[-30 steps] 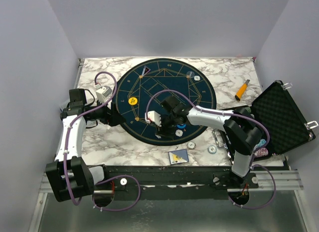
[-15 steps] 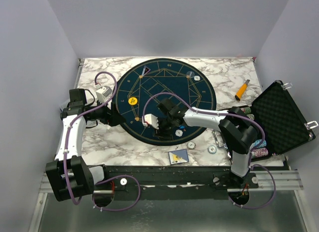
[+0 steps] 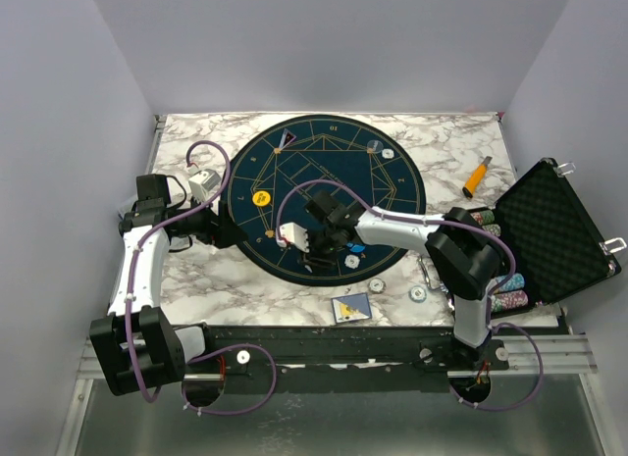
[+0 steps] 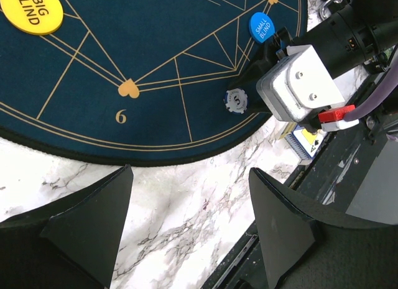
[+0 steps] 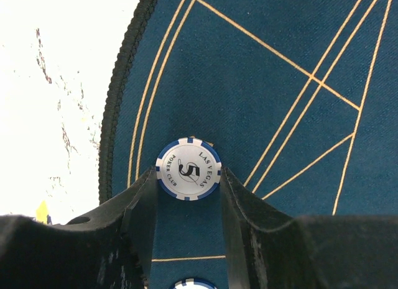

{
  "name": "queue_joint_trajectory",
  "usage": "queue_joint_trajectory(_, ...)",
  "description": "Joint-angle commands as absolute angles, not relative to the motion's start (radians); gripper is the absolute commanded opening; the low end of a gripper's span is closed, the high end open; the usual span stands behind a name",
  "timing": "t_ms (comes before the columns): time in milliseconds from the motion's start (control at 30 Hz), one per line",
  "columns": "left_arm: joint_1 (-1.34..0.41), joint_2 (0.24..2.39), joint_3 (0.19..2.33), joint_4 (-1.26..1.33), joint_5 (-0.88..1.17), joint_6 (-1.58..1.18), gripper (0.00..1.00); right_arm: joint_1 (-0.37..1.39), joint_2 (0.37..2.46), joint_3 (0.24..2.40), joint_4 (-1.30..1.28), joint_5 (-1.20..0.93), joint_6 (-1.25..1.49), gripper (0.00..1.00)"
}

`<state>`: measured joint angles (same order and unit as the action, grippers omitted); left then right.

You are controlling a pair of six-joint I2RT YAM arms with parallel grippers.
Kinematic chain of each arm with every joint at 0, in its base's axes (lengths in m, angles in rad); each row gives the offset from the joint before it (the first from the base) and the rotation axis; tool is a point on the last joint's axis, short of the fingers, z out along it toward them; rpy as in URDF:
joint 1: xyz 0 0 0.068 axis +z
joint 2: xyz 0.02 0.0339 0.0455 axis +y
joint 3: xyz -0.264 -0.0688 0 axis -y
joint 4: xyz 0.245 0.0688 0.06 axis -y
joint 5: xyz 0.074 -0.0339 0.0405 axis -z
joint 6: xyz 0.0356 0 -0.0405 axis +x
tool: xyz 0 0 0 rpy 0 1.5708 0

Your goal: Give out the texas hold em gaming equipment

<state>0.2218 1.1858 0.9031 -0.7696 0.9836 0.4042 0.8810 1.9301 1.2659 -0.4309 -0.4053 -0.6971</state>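
My right gripper point(image 5: 188, 177) is shut on a whitish poker chip point(image 5: 188, 169) with a blue rim, marked 5, low over the dark blue round mat point(image 5: 280, 115) near its edge. I cannot tell whether the chip touches the mat. A second chip point(image 5: 193, 283) shows under the gripper. In the top view the right gripper point(image 3: 316, 252) is over the mat's near left part. The left wrist view shows the yellow big blind disc point(image 4: 32, 8), the blue small blind disc point(image 4: 262, 26) and the held chip point(image 4: 236, 100). My left gripper point(image 4: 186, 202) is open and empty over marble.
Loose chips point(image 3: 377, 284) and a pile of cards point(image 3: 351, 307) lie on the marble table point(image 3: 196, 279) near the front edge. The open black case point(image 3: 549, 226) with chip stacks point(image 3: 505, 299) stands at the right. An orange-handled tool point(image 3: 477, 177) lies behind it.
My right gripper has moved a little left over the mat toward its near left edge. The left arm has not moved.
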Motion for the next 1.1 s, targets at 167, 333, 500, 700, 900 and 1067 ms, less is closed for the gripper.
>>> queue_joint_trajectory(167,0.241,1.183,0.920,-0.783,1.032,0.420,0.78,0.892,1.954,1.314,-0.378,-0.371,-0.666,0.33)
queue_joint_trajectory(333,0.253,1.188,0.925,-0.787,1.047,0.419,0.78,0.885,1.961,1.338,-0.330,-0.365,-0.622,0.33)
queue_joint_trajectory(500,0.262,1.192,0.929,-0.788,1.054,0.417,0.78,0.882,1.997,1.386,-0.264,-0.347,-0.573,0.33)
queue_joint_trajectory(700,0.283,1.194,0.936,-0.788,1.066,0.411,0.78,0.882,2.091,1.513,-0.213,-0.348,-0.514,0.33)
queue_joint_trajectory(900,0.326,1.197,0.939,-0.789,1.091,0.406,0.77,0.882,2.184,1.633,-0.150,-0.331,-0.455,0.33)
queue_joint_trajectory(1067,0.364,1.211,0.949,-0.790,1.120,0.402,0.77,0.884,2.282,1.771,-0.166,-0.331,-0.420,0.33)
